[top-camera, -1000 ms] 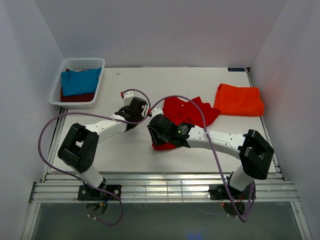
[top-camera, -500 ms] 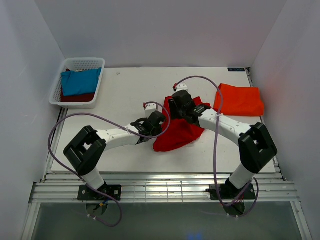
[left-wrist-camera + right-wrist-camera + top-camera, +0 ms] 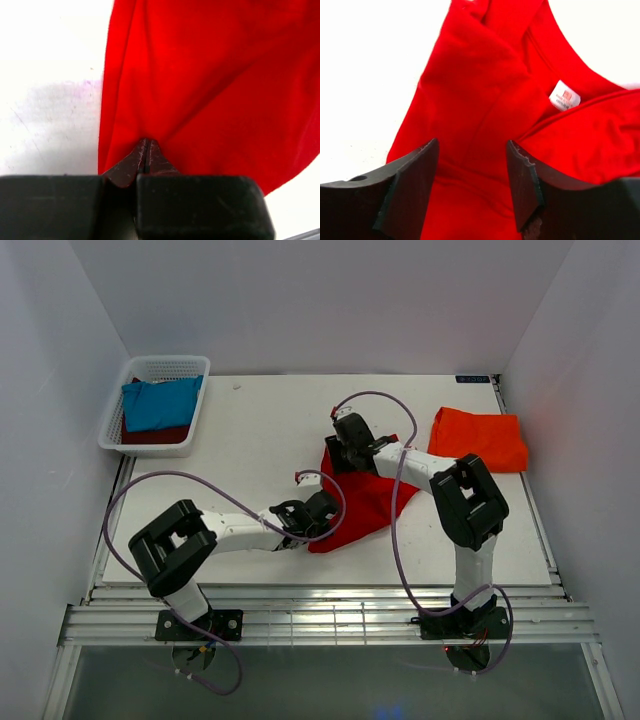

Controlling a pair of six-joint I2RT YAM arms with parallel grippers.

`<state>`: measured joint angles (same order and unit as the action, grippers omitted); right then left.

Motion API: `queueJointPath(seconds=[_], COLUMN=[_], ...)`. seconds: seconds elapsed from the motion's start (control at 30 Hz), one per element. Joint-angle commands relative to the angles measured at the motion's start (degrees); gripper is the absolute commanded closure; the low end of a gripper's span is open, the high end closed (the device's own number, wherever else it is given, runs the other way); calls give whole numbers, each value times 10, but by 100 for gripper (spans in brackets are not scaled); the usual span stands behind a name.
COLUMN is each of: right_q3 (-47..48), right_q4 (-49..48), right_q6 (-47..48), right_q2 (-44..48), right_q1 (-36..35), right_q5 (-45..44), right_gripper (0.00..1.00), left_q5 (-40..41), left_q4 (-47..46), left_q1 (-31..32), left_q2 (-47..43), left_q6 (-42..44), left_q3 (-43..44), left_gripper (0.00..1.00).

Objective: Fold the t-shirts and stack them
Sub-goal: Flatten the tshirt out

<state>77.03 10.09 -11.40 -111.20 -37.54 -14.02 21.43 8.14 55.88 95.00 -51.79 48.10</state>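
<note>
1. The bright red t-shirt (image 3: pixel 365 502) lies loose and rumpled near the middle of the table (image 3: pixel 250 430), toward the near edge. It is not yet folded.
2. The left gripper (image 3: pixel 145 150) is pinched tight on a small fold at the shirt's near-left edge, and the cloth fans out from that pinch.
3. The right gripper (image 3: pixel 472 145) hovers over the shirt's far end with its jaws well apart, holding nothing. Red cloth shows between the fingers, and the neck label (image 3: pixel 565 95) lies just beside them.
4. An orange-red t-shirt (image 3: pixel 478 440) lies folded near the far right corner. In the white basket (image 3: pixel 170 365) at the far left corner, a teal-blue t-shirt (image 3: pixel 160 405) sits on top of a dark maroon one (image 3: pixel 150 435).
5. The step in hand looks to be spreading the red shirt flat before folding it.
6. The next move probably calls for the right fingers to drop and close on the collar end. The two arms can then draw apart and pull the cloth smooth.
</note>
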Motion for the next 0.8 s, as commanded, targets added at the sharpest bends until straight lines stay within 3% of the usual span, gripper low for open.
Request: queueJointPath(seconds=[0.0,0.1,0.4,0.57,0.67,0.7,0.77], right_q3=[27,30,24,27,29,30,30], right_q4=[-20,-18,-2,1,1,1,0], right_q6=[7,7,16,17,16,16,15], right_q2=[-16,-28,-24,-42,-60,-64,-73], right_q1=[4,6,10,15,16,16,16], right_q5=[19,23,-31,-10,6,10,14], right_gripper=[42,46,46,48,64,76,85], left_q5=[-5,-6,10,11,14,17,27], left_q4=[22,27,35,37,42,44,52], left_q1=[13,18,23,23,23,23,23], left_q2=[-30,-42,-58,-46,-49,-50,-54], left_q6=[-28,-39,-39,-39,-45,-45,-48], left_q3=[-30,-51,-53,-49,-52,-54,-55], left_gripper=[100,100,100,100,100,100,100])
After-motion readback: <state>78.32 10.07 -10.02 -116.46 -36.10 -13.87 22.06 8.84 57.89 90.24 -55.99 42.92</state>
